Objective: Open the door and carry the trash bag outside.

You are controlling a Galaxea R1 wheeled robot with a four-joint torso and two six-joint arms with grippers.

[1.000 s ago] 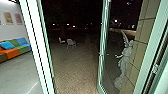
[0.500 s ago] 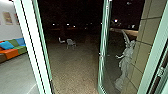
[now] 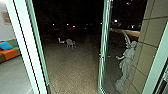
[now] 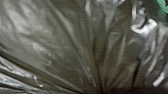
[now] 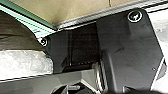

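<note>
In the head view the glass door (image 3: 103, 55) with its green frame stands open outward, right of the middle of the doorway. A dark, shiny trash bag (image 4: 62, 45) shows large in the left wrist view. Its folds draw together at the left gripper (image 4: 102, 90), which is shut on the gathered plastic. Part of the dark bag (image 5: 18, 33) also appears in the right wrist view, beside the robot's own plate. How the right gripper stands cannot be made out.
Door frame posts rise at left (image 3: 25, 42) and right (image 3: 158, 60). Outside, a white statue (image 3: 127, 60) stands by a tiled wall (image 3: 151, 37). Pale chairs (image 3: 71, 43) are farther out on the dark paving (image 3: 72, 67). Indoors at left is a colourful sofa (image 3: 8, 52).
The head camera has moved with the robot: the left post and sofa now lie farther left, the right post farther right. The door leaf keeps nearly the same place in view.
</note>
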